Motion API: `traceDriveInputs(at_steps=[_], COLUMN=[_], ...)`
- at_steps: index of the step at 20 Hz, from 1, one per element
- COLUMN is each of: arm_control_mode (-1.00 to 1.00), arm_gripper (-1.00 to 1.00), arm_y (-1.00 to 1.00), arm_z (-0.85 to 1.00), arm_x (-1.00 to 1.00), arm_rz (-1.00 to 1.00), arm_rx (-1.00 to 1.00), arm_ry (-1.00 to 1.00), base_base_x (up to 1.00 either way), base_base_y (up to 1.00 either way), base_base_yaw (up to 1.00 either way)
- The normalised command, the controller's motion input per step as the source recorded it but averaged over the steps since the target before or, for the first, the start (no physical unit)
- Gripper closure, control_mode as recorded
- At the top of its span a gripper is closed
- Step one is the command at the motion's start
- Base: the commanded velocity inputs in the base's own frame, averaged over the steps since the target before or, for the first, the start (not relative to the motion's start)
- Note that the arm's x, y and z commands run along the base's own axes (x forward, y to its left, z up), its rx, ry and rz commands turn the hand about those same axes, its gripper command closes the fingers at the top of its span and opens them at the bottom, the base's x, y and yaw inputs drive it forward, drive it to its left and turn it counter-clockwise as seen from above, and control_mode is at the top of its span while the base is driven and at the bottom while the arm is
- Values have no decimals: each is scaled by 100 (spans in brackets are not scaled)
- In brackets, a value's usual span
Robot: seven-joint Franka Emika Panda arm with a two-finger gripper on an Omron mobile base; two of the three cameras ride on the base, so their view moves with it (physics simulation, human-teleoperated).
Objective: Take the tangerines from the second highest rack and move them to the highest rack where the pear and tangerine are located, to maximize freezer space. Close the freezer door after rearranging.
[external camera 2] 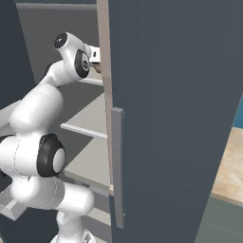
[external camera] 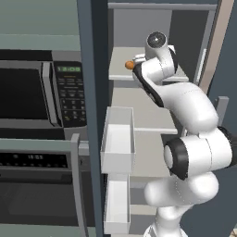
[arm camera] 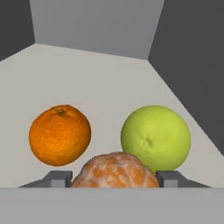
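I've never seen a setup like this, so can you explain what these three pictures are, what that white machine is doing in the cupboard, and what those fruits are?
These are rendered images of a simulated kitchen. The white machine is a robot arm with a two-finger gripper, reaching into an open freezer. Two pictures come from cameras on the robot's base, behind the arm on its left and right. The third comes from a camera on the hand, looking along the gripper. On the highest rack lie a whole tangerine and a yellow-green pear. The gripper holds another tangerine, paler and mottled, between its fingers just in front of them. In the left base picture the freezer door stands open with white bins, beside a microwave.
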Motion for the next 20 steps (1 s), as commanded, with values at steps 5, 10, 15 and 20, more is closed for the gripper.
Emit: traceDriveInputs(at_steps=[5,10,15,20], arm_control_mode=[-100,-100,-100,-100], arm_gripper=[100,100,-100,-100], arm_y=[-20,-15,-1,0], arm_z=[-39,-39,-40,0], arm_x=[68,63,20,-18], arm_rz=[0,0,0,-1], arm_rx=[0,0,0,0], arm_ry=[-9,-10,0,0], base_base_x=[0,0,0,0], base_base_y=[0,0,0,0], base_base_yaw=[0,0,0,0])
